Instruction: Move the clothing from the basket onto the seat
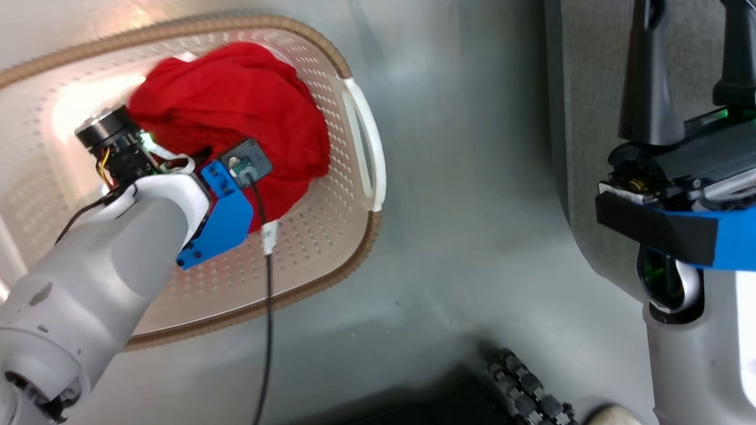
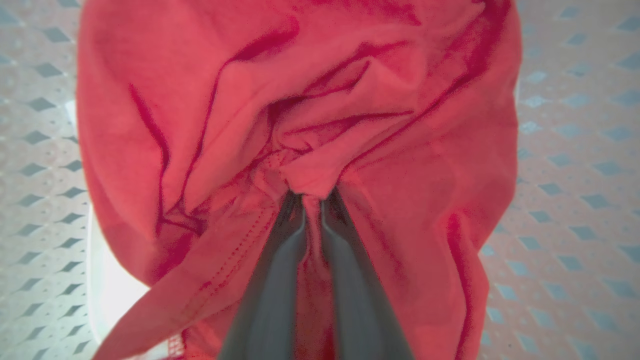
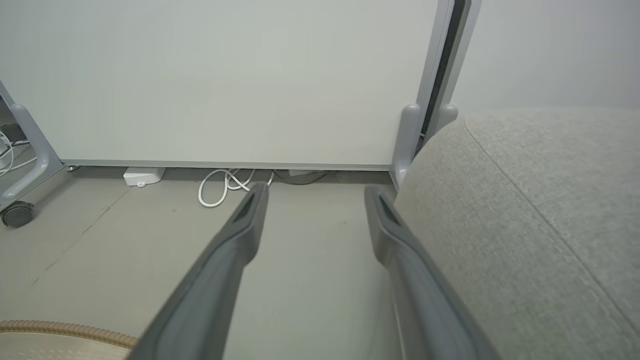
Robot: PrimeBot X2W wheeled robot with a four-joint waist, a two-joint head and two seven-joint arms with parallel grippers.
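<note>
A bundle of red clothing (image 1: 243, 107) lies bunched in the cream perforated basket (image 1: 327, 236), which stands on the floor at the left. My left gripper (image 2: 311, 197) is shut on a fold of the clothing (image 2: 310, 125), its fingertips buried in the fabric; in the head view the cloth hides its fingers. A stitched hem with a little white edging shows at the bottom of the left wrist view. My right gripper (image 3: 312, 192) stands open and empty beside the grey seat (image 3: 540, 210), its dark fingers (image 1: 647, 64) over the seat's (image 1: 582, 119) edge.
A white panel (image 3: 225, 80) on grey feet stands at the far end of the floor, with white cables (image 3: 225, 185) and a caster (image 3: 17, 214) below it. My black wheeled base (image 1: 529, 394) lies at the bottom of the head view.
</note>
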